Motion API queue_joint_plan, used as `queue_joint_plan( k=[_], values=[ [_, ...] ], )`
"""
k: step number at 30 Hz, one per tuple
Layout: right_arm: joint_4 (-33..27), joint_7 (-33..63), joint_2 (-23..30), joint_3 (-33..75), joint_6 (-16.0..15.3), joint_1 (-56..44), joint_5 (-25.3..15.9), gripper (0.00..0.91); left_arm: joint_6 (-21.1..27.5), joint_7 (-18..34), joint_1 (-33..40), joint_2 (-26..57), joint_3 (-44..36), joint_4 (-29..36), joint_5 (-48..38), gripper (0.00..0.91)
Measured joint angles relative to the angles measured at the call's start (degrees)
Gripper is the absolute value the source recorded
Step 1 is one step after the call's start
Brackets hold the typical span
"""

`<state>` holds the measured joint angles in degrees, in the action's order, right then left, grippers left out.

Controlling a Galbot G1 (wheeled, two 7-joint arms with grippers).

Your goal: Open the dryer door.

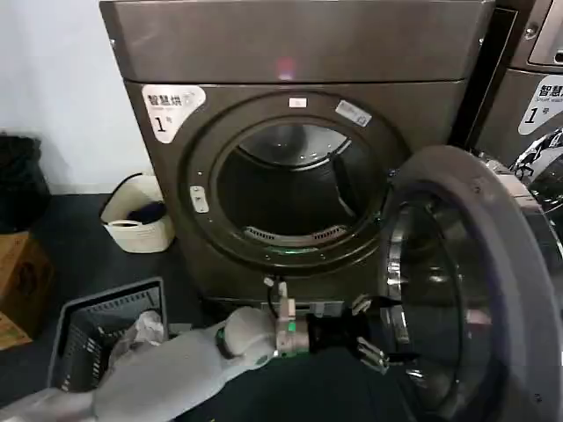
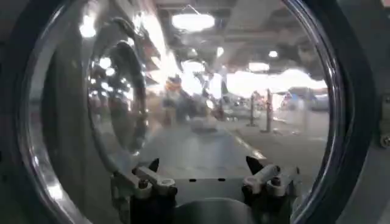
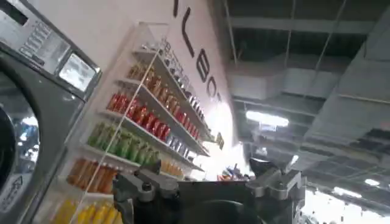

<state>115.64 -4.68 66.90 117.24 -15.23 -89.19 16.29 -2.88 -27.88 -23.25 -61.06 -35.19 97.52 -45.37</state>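
Grey-bronze dryer (image 1: pixel 299 53) fills far centre, drum opening exposed. Dryer door (image 1: pixel 493 290) swung wide open to near right, grey inner face and glass toward robot. Left arm (image 1: pixel 167 369) stretches low from near left, rightward. Left gripper (image 1: pixel 374 330) at door's inner rim, jaws spread, gripping nothing. Right gripper (image 3: pixel 210 185) raised, pointing slightly upward, jaws spread. Laundry basket (image 1: pixel 97 338) on floor, near left.

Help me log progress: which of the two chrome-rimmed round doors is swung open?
The dryer door of the grey-bronze machine numbered 1, swung out to the right with the left gripper at its inner face. The neighbouring door sits behind it.
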Motion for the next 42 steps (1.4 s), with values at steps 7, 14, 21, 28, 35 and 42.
queue_joint_plan(
  k=[7,14,21,28,35,42],
  values=[
    [1.36,1.19,-0.16,3.00,-1.46,-0.42,-3.21,0.907,0.14,-0.06,3.11,-2.41,-2.69,-2.85,0.03,0.907],
    [1.01,1.42,-0.95,5.85,-1.32,-1.12,-6.46,0.907,-0.59,-0.06,6.19,-4.81,-5.95,-6.22,0.20,0.907],
    [0.95,1.51,-1.29,7.14,-1.25,-1.43,-6.99,0.907,-1.17,0.34,7.48,-8.11,-7.26,-10.17,0.40,0.907],
    [0.56,1.55,-1.45,7.25,-1.18,-1.24,-7.10,0.907,-1.52,1.54,8.32,-12.42,-7.74,-13.93,0.46,0.907],
    [0.47,1.61,-1.84,7.92,-1.20,-1.19,-7.04,0.907,-2.16,3.03,9.64,-15.89,-8.84,-16.54,0.52,0.907],
    [0.01,2.48,-2.45,9.15,-1.37,-1.35,-7.34,0.907,-2.21,4.58,10.66,-19.04,-9.36,-18.56,0.48,0.907]
  ],
)
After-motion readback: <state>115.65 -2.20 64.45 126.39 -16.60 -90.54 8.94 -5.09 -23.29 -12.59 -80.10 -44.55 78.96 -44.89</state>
